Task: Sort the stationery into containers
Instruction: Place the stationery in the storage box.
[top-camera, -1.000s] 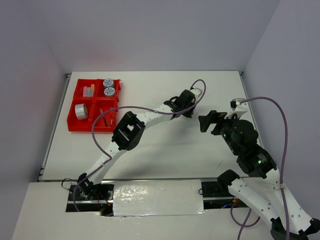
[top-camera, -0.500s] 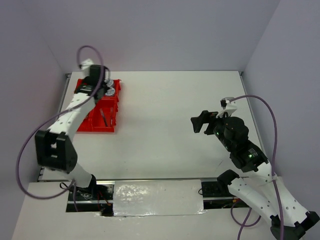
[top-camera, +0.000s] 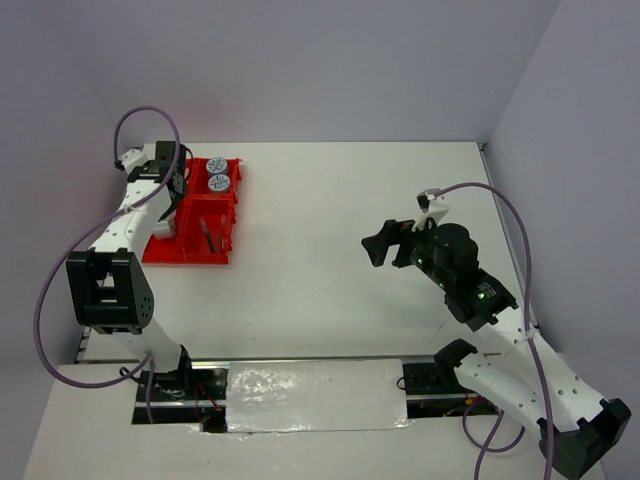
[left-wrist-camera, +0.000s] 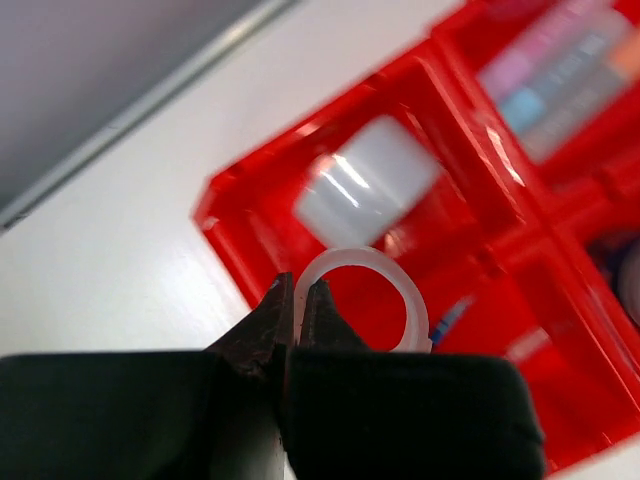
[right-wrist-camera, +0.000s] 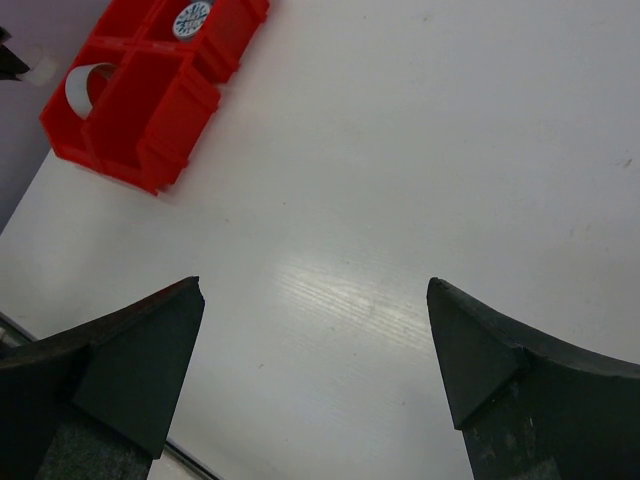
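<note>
At the upper left of the top view sits the red tray, and my left gripper is over its left side. On the left wrist view the fingers are pinched tight on the wall of a clear tape roll. It stands on edge low in the frame, over the tray. It hangs above the tray, not touching it.

Just past it, mid-frame, a second roll lies in its own compartment. The markers lie side by side in the compartment at the upper right of that view, blurred. On the top view two blue-lidded tubs sit in the tray's upper right compartment, and pens lie in the lower right one.

My right gripper hangs over bare table right of centre, well apart from the tray. Its fingers are spread wide with nothing between them. On its wrist view the tray shows in the upper left corner.
</note>
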